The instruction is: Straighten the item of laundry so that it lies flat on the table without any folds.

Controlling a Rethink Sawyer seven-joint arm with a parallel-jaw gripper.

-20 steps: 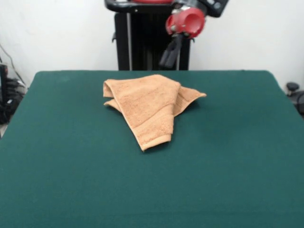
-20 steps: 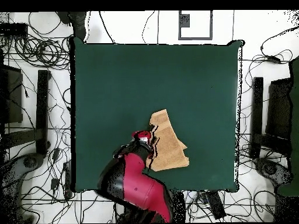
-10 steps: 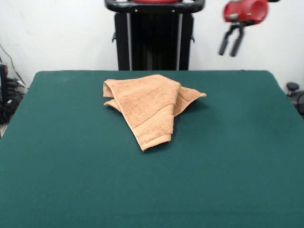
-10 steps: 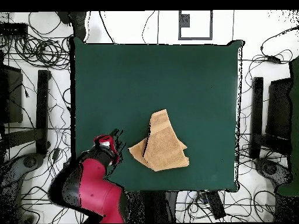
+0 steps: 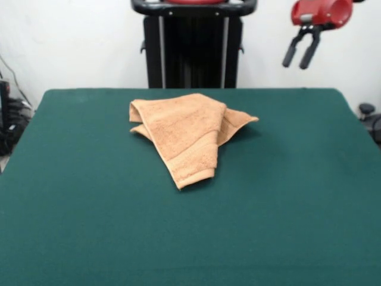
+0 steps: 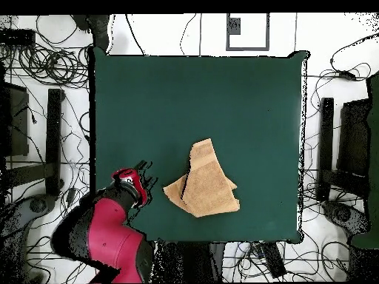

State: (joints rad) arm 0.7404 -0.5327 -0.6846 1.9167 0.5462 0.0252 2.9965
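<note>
From the front camera, the table [image 5: 89,226] is bare green cloth up front. Past that, toward the half nearer my base and about centred left to right, lies the item of laundry [image 5: 184,132], folded over itself into a rough wedge with one corner poking out to the side and a narrow hemmed end pointing at the camera. It is clearly not flat yet, so I judge I'm between grasps. Farthest off, the gripper [image 5: 300,55] hangs high beside the pedestal [image 5: 191,47], fingers parted and empty. Next I'd bring it down onto an exposed corner and pull outward.
</note>
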